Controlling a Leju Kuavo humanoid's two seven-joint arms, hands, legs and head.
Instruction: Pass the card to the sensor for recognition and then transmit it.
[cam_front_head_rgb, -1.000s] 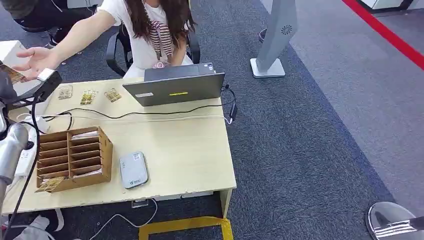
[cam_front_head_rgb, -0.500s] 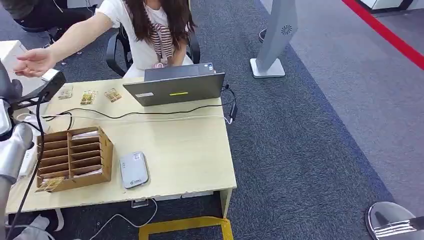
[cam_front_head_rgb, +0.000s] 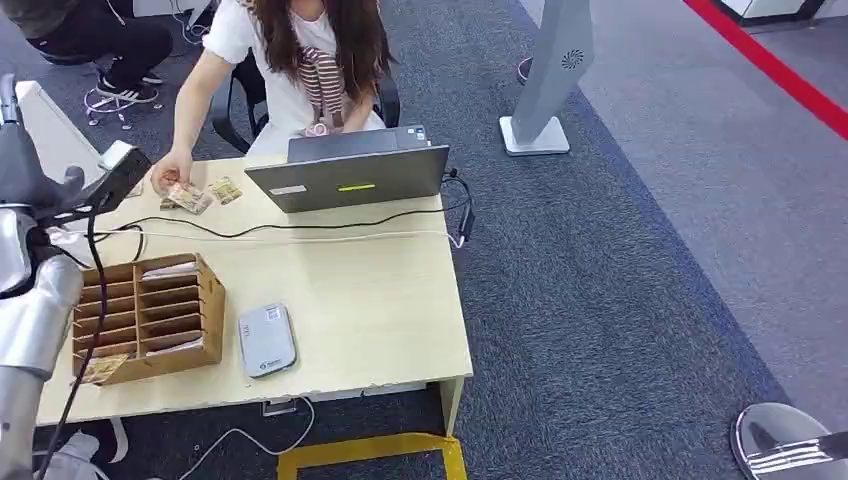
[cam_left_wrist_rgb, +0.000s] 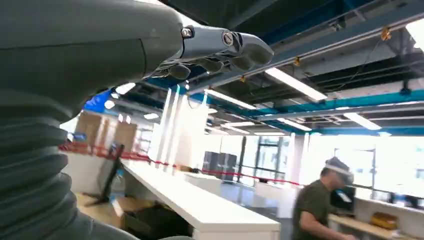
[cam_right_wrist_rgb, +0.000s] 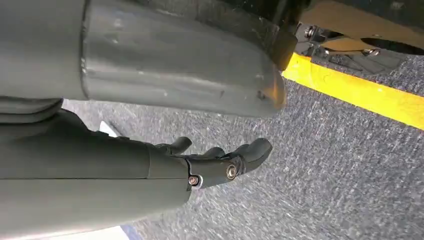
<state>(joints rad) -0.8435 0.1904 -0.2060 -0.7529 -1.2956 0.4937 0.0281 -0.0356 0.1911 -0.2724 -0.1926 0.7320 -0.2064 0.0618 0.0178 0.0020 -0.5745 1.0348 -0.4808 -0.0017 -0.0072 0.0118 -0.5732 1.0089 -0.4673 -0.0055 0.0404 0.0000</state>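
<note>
My left hand (cam_front_head_rgb: 30, 170) is raised at the table's far left; in the left wrist view its fingers (cam_left_wrist_rgb: 220, 50) are spread and hold nothing. A seated person's hand (cam_front_head_rgb: 172, 172) lays a brownish card (cam_front_head_rgb: 190, 198) on the table's far side, beside another card (cam_front_head_rgb: 226, 189). The grey sensor (cam_front_head_rgb: 267, 340) lies flat near the front edge, next to a wooden card rack (cam_front_head_rgb: 145, 318) with cards in its slots. My right hand (cam_right_wrist_rgb: 225, 162) hangs over the carpet, fingers loosely apart and empty.
A grey laptop (cam_front_head_rgb: 350, 172) stands open at the back of the light wooden table (cam_front_head_rgb: 380, 310), with black and white cables (cam_front_head_rgb: 300, 230) running across behind the rack. A grey stand (cam_front_head_rgb: 550, 80) rises from the carpet to the right. Yellow tape (cam_front_head_rgb: 370, 450) marks the floor below the table.
The person's outstretched hand drew back from my left hand with the card and set it down on the table. My left hand, now empty, shifted slightly to the right.
</note>
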